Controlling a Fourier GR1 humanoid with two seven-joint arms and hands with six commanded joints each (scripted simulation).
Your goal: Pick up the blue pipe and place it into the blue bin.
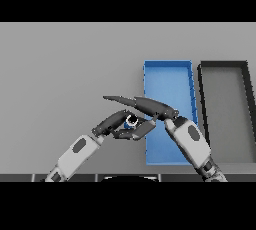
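Left hand (117,125) around blue pipe (131,121)

a grey table (65,74) carries everything. on it lies a blue bin (167,81), long and narrow, running away from the robot. just beside it on the right lies a dark bin (225,104) of much the same shape, with a grey floor. the two stand side by side, a thin gap between them.
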